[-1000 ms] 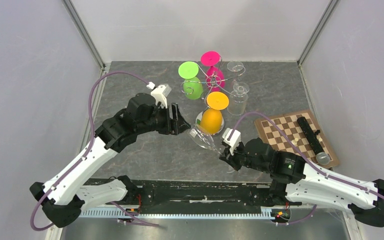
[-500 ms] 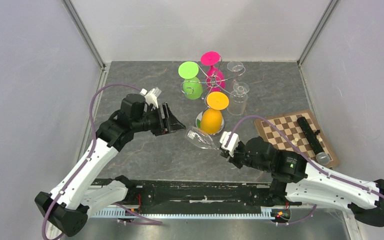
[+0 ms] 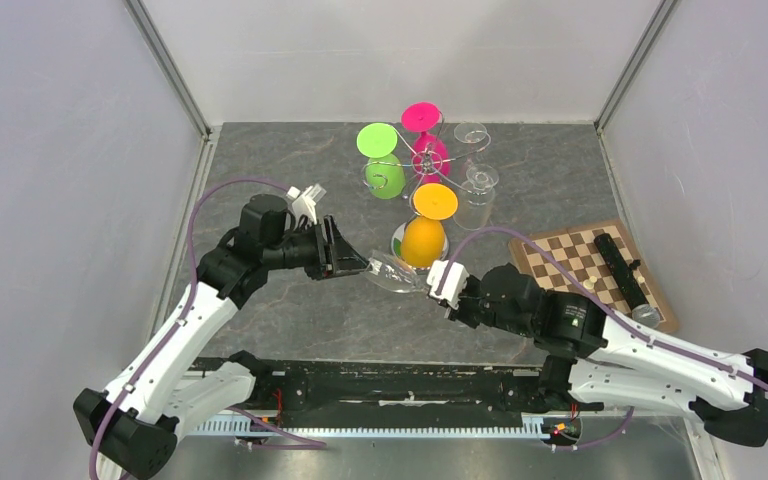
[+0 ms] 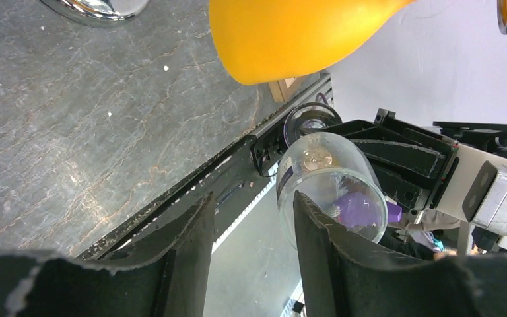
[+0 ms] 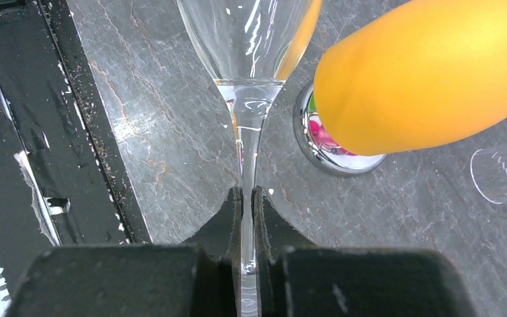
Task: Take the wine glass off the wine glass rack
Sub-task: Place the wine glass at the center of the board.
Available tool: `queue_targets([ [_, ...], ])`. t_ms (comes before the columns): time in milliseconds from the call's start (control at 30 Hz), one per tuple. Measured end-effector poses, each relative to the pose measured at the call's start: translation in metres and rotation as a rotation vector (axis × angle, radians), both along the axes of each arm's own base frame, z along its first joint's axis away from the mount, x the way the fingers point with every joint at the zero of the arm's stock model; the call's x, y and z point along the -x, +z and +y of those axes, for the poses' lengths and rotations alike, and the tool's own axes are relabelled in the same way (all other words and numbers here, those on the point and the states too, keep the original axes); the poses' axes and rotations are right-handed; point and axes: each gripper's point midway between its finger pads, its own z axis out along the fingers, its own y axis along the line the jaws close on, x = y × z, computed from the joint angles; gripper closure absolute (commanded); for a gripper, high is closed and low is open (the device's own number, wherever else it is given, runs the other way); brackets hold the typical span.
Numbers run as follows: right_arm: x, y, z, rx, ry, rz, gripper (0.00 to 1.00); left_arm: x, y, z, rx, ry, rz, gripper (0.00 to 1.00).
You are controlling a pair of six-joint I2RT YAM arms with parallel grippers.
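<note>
My right gripper (image 3: pixel 441 290) is shut on the stem of a clear wine glass (image 3: pixel 395 272), holding it tilted off the table with the bowl pointing left. The pinched stem shows in the right wrist view (image 5: pixel 246 193). My left gripper (image 3: pixel 358 264) is open at the bowl's rim. In the left wrist view its right finger (image 4: pixel 317 238) overlaps the rim of the clear wine glass (image 4: pixel 323 165), and I cannot tell if they touch. The chrome wine glass rack (image 3: pixel 428 160) stands just behind, with an orange glass (image 3: pixel 423 238) hanging next to the held glass.
Green (image 3: pixel 385 175), pink (image 3: pixel 428 152) and two clear glasses (image 3: pixel 477 195) hang on the rack. Its mirrored base (image 5: pixel 330 155) sits under the orange glass. A chessboard (image 3: pixel 570 270) with a black box (image 3: pixel 620 268) lies at the right. Walls enclose the table.
My left gripper has hardly moved and is still beside the glass bowl. My right gripper has carried the glass a little up and left toward it.
</note>
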Motion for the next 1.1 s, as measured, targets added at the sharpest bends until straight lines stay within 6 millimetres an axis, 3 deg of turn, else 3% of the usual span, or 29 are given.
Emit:
queue_targets([
  [633,-0.0030,0.0045,0.0036,0.052,0.020,-0.013,1.00,0.0065,0.0067,-0.0021,0.039,-0.033,0.001,0.97],
  [833,-0.0034,0.0052,0.0040,0.057,0.021,-0.014,1.00,0.0059,0.0063,-0.0016,0.038,-0.031,0.003,0.98],
  [1000,-0.0038,0.0065,0.0034,0.062,0.019,-0.014,0.89,0.0056,0.0052,-0.0016,0.036,-0.030,0.007,0.98],
  [1100,-0.0039,0.0065,0.0032,0.062,0.016,-0.014,0.78,0.0053,0.0034,-0.0012,0.028,-0.027,0.017,0.98],
])
